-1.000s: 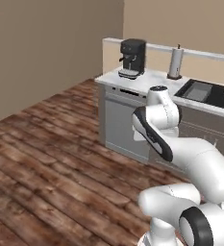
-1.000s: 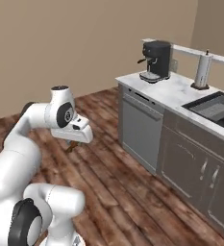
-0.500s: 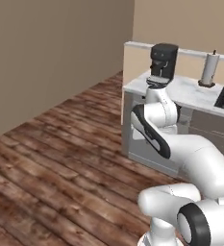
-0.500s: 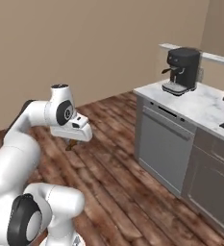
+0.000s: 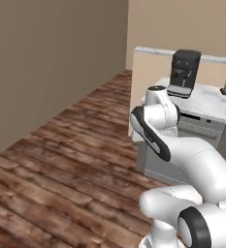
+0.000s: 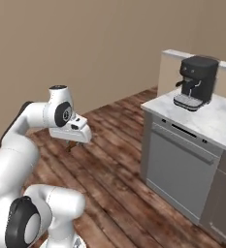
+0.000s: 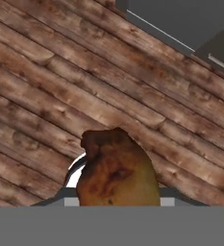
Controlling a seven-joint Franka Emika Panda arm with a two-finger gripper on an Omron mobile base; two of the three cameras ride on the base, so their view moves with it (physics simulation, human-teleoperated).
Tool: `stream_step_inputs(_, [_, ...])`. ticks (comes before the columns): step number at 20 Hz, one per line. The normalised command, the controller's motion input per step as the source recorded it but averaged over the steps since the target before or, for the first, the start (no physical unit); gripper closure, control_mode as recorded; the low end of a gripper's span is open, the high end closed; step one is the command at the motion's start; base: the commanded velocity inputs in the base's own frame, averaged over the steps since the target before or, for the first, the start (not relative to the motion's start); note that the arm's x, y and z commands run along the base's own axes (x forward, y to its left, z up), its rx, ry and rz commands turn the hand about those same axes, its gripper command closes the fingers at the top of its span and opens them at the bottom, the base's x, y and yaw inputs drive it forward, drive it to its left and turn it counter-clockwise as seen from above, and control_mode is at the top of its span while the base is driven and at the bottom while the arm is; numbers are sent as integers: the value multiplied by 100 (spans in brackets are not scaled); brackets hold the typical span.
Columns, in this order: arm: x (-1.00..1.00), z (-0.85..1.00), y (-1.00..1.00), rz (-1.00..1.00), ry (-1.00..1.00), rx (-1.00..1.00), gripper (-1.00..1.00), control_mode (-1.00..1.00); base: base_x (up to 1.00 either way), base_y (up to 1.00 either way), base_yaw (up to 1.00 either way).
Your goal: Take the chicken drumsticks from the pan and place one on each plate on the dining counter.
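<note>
A: What does my end effector carry?
B: A chicken drumstick, orange-brown, clamped between my two fingers; in the hand view it covers the space between the tips.
A: What lies beyond the end effector?
B: A wooden floor directly below, with the grey dishwasher front ahead and to one side.
A: And farther off?
B: A black coffee machine stands on the marble counter, above the dishwasher and well apart from my end effector.
</note>
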Motion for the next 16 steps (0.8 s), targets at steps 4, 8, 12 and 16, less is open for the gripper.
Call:
stream_step_inputs(4, [0, 0, 0, 0, 0, 0, 100, 100, 100, 39, -23])
stream_step_inputs(8, [0, 0, 0, 0, 0, 0, 100, 100, 100, 39, -24])
stream_step_inputs(12, [0, 0, 0, 0, 0, 0, 100, 100, 100, 40, -24])
stream_step_inputs(16, [0, 0, 0, 0, 0, 0, 100, 100, 100, 39, -23])
